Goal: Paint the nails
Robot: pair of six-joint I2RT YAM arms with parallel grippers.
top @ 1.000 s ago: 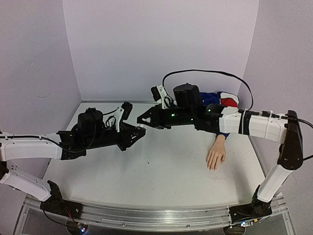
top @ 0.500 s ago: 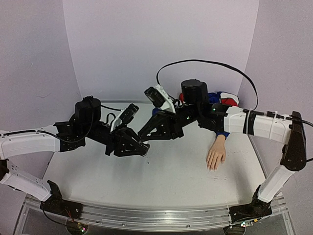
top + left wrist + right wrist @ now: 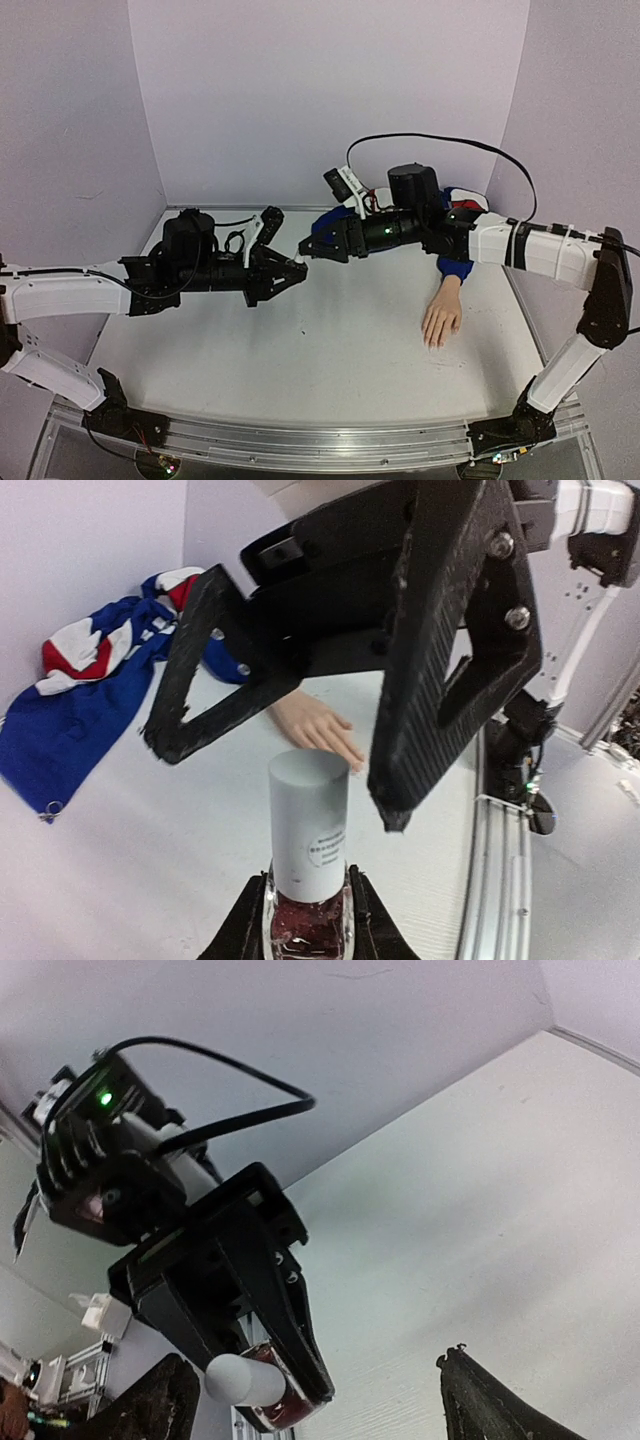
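Note:
My left gripper is shut on a small dark red nail-polish bottle with a white cap, held out above the table's middle. My right gripper faces it, open, its fingers spread on either side of the cap without touching it. The right wrist view shows the bottle low between my own fingertips. The pale mannequin hand lies palm down at the right. Its nails are too small to make out. The hand also shows behind the cap.
A blue, red and white cloth is bunched at the back right, where the mannequin's blue sleeve starts. Purple walls close the table on three sides. A metal rail runs along the near edge.
My right gripper, shut at the cap a second ago, has opened wide. Both arms dipped and tilted down half a second ago and are level again. The cap stays on the bottle.

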